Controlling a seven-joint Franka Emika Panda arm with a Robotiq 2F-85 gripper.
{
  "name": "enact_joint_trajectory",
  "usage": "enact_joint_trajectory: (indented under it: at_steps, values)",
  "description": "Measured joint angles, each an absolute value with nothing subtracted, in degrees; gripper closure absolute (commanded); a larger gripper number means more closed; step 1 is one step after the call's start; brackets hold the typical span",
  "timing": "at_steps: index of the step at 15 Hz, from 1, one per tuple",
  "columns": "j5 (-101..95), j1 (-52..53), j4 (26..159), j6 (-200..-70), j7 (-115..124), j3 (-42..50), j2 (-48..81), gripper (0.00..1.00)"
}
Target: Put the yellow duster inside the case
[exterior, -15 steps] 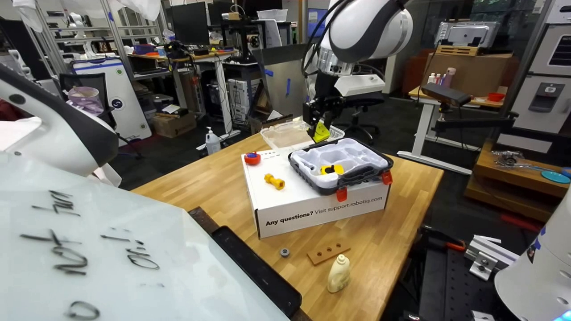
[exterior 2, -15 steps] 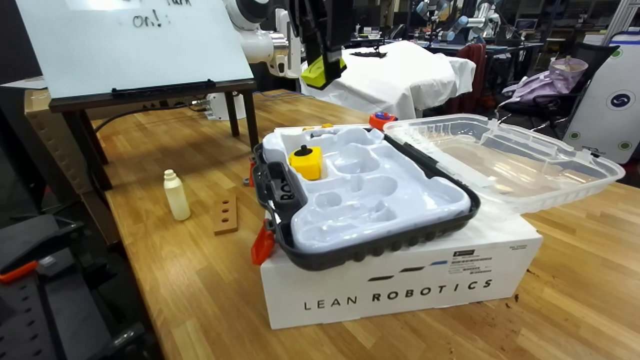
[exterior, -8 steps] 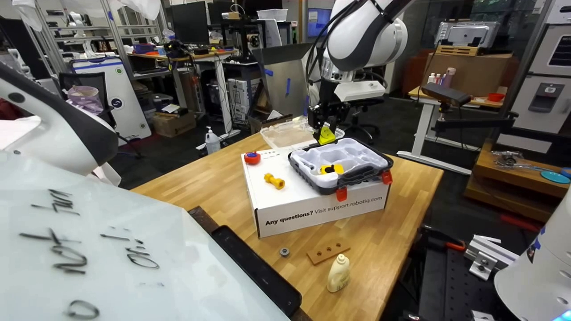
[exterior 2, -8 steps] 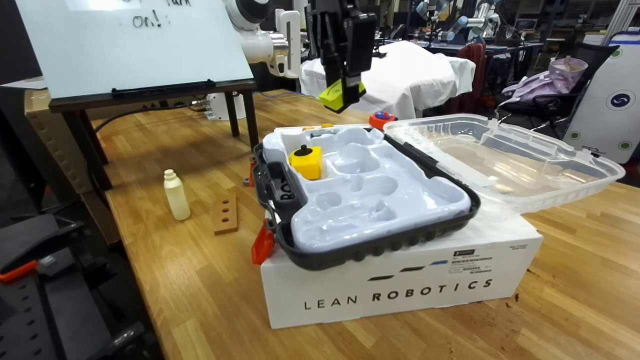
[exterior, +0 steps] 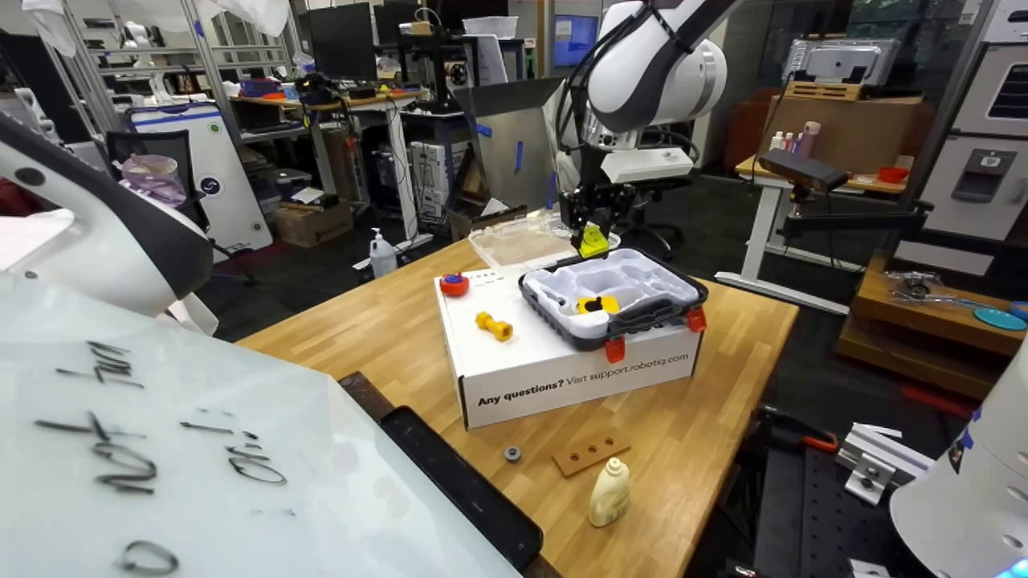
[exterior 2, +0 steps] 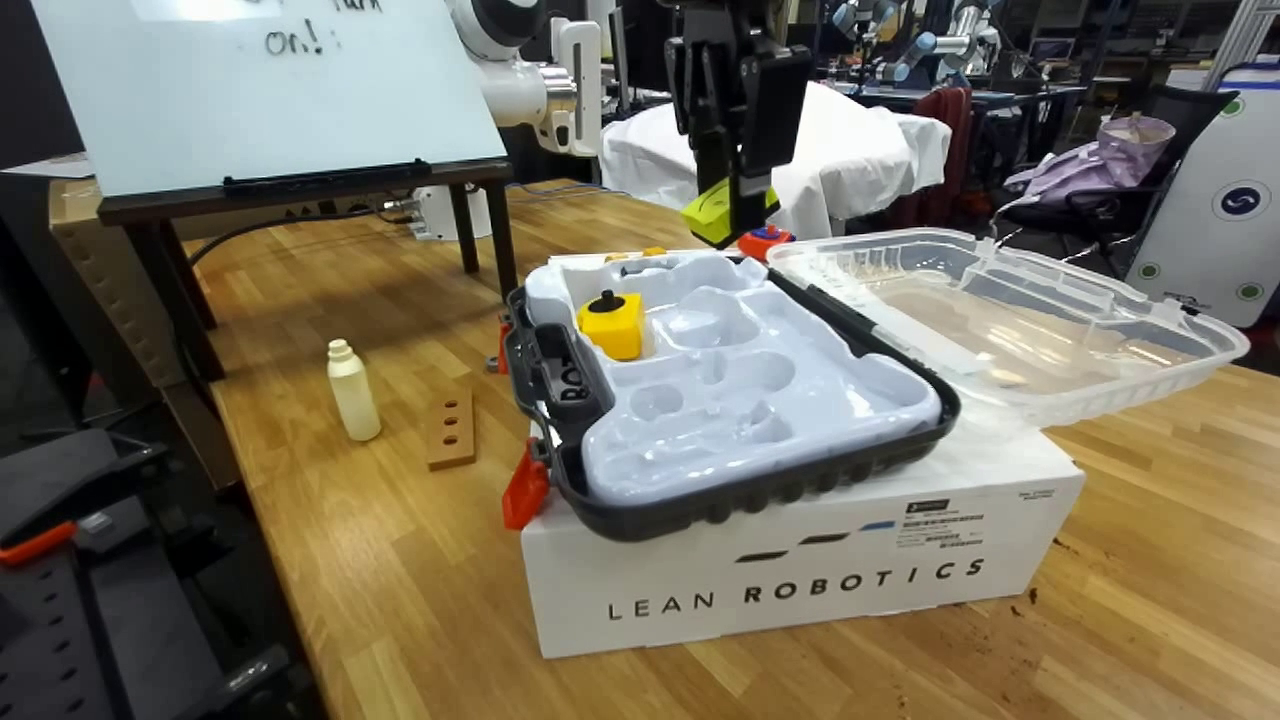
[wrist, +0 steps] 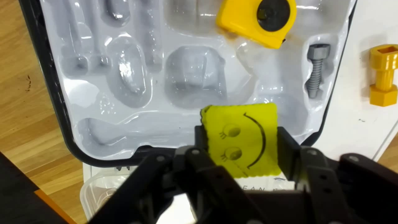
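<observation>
Ten o'clock from the case [exterior 2: 720,400], which sat on the white box [exterior 2: 800,600], and there in an exterior view stood the whiteboard [exterior 2: 270,110], filling that corner! At nine, the pale bottle [exterior 2: 354,395] was upright on the bench [exterior 2: 420,620], and just beside it lay the wooden strip [exterior 2: 451,430], three holes in a row. Round at eight, a red latch [exterior 2: 527,487] hung from the case's edge. Inside, at ten, sat the first obstacle: the yellow tape measure [exterior 2: 615,332], taking its share of the hollows. Then straight up at twelve, the one that mattered, the yellow duster [exterior 2: 715,212], aloft by the edge, and the pincer [wrist: 242,143] had it squeezed, a finger against either side! How high it hung, I could not tell. Close by on its right showed the red-and-blue piece [exterior 2: 768,240]; then, between two and three, the clear lid [exterior 2: 1010,300], opened out wide beside the case. Over to the wrist view, left to right again: the duster, smiling face showing, cut across the case's edge at about five, the grey bolt [wrist: 316,70] filled a slot at three, and further out at three lay the yellow bolt [wrist: 384,76], on the box and clear of the case.
</observation>
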State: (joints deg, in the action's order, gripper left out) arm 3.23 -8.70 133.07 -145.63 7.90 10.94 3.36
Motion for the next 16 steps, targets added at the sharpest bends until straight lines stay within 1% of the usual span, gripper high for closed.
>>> enact_joint_trajectory:
  at_steps: [16]
  values:
    - [7.2, -8.9, 134.8, -145.6, 10.2, 11.5, 5.1, 0.70]
